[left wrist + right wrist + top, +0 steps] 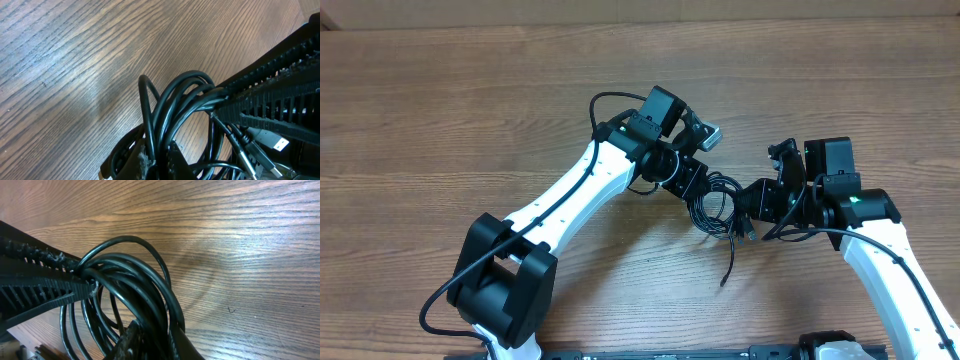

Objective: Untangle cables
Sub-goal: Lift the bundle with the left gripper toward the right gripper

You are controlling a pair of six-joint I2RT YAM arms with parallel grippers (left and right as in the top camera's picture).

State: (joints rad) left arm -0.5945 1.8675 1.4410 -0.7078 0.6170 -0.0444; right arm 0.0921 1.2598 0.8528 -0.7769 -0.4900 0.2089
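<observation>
The cables (716, 203) are a bundle of thin black loops held above the wooden table between my two grippers. One loose end trails toward the front (727, 272). My left gripper (703, 192) comes in from the left and is shut on several strands of the cables (170, 105) in the left wrist view, its jaws (156, 164) pinching them. My right gripper (746, 202) comes in from the right, and its jaws (152, 341) are part open at strands of the same loops (135, 275). A silvery plug end (278, 143) lies by the right gripper's ribbed fingers (280, 85).
The bare wooden table (470, 110) spreads around the bundle. Its far edge (640, 20) runs along the top. A thicker black arm wire (603, 100) arcs over my left arm. The left gripper's ribbed fingers (35, 277) cross the right wrist view.
</observation>
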